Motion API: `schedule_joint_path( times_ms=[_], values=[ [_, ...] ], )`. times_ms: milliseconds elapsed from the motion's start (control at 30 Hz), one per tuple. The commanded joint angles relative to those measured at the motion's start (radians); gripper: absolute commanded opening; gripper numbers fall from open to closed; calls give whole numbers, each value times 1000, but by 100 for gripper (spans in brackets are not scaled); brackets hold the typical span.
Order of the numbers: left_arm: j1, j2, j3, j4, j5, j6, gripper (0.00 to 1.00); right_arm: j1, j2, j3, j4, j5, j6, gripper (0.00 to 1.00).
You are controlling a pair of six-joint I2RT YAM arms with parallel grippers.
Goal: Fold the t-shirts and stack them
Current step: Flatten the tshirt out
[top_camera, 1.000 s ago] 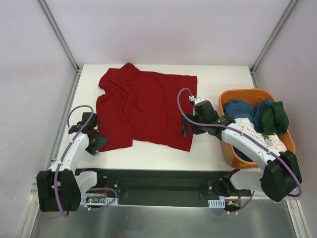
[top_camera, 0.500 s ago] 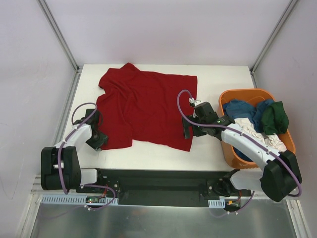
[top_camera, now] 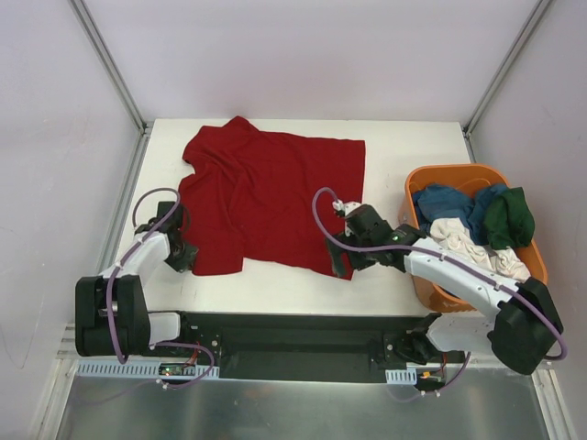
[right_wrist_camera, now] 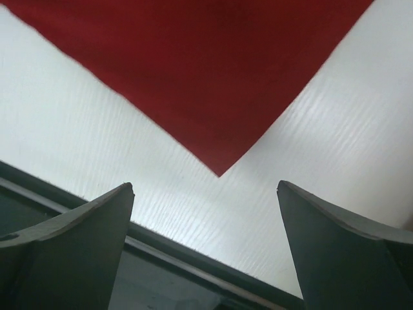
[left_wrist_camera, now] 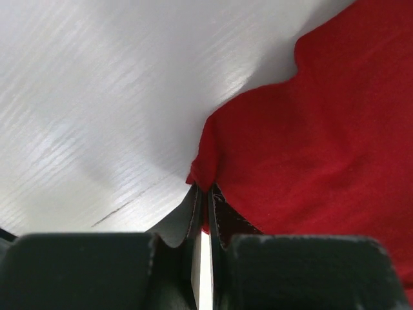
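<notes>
The dark red cloth t-shirt (top_camera: 271,197) lies spread on the white tabletop (top_camera: 293,284), its near-left hem corner thinly pinched in the left claw (left_wrist_camera: 205,197), the right claw (right_wrist_camera: 205,188) gaping over the other corner, so a lift may slip the cloth free or fold it askew.

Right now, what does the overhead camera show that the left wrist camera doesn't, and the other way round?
Only the overhead view: the whole red shirt spread out, the basket holding other shirts, and the right gripper at the red shirt's near right corner. Only the left wrist view: a close look at the left gripper shut on a corner, with cloth bunched at its tips. Both: red cloth lying on the white table.
</notes>
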State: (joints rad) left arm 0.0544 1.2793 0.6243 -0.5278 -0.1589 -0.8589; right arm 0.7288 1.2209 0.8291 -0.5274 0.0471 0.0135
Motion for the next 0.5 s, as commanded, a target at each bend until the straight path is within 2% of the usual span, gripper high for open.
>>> schedule_joint_path(
  times_ms=[0,67,233,333,367,467],
  values=[
    [13,-81,-34,14,-37,44,0,69,61,13,-40,14,55,96],
    [15,-103,-40,15,-30,55,0,101,94,15,-28,19,87,89],
    [15,-144,-52,15,-30,52,0,132,215,2,18,62,131,85],
    [13,-150,-46,14,-44,52,0,127,270,7,50,89,137,76],
    [15,-155,-44,14,-41,52,0,129,281,10,59,91,138,70],
    [15,-164,-41,15,-39,49,0,129,340,22,69,89,148,65]
  ],
)
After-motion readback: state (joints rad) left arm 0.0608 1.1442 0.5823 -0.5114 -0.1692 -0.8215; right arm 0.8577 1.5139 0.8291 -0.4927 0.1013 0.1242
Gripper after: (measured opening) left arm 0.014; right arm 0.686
